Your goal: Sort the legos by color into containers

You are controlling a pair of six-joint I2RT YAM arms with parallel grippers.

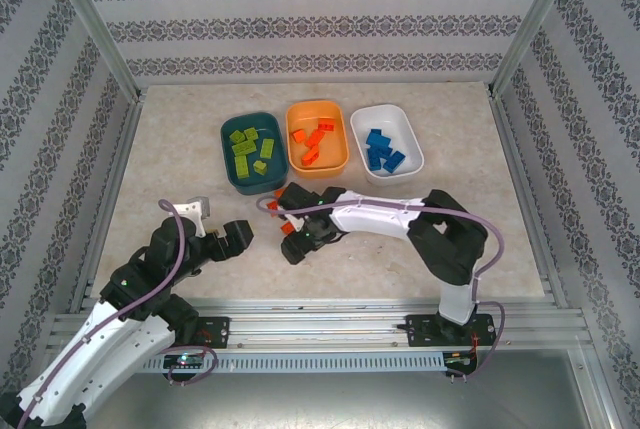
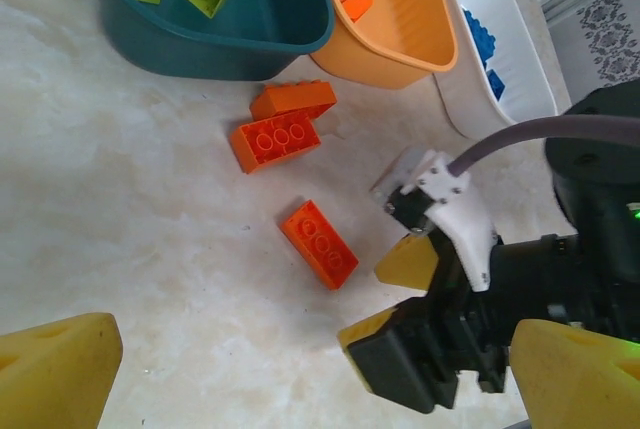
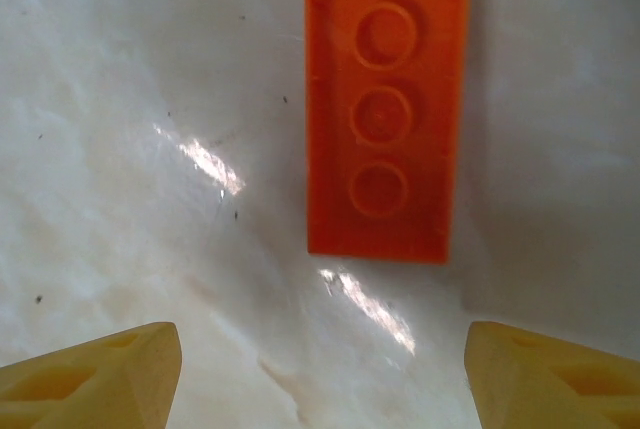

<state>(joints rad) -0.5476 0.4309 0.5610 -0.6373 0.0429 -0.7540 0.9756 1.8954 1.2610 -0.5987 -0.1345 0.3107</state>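
Observation:
Three containers stand in a row at the back: a dark teal tub [image 1: 228,159] holding lime green legos [image 1: 252,149], an orange tub [image 1: 341,149] with orange-red legos [image 1: 312,139], and a white tub [image 1: 412,149] with blue legos [image 1: 380,151]. Three orange-red legos lie loose on the table: two together [image 2: 283,132] near the tubs and one [image 2: 318,242] apart. My right gripper [image 3: 320,379] hovers open just short of that single brick [image 3: 385,104], which lies underside up; nothing is between its fingers. My left gripper [image 2: 315,389] is wide open and empty, well above the table to the left.
In the left wrist view my right gripper [image 2: 385,299] sits close in front of my left one, its yellow fingertips [image 2: 410,261] pointing at the single brick. Patterned walls and metal posts [image 1: 98,39] enclose the table. Bare marbled tabletop [image 1: 150,179] lies to the left.

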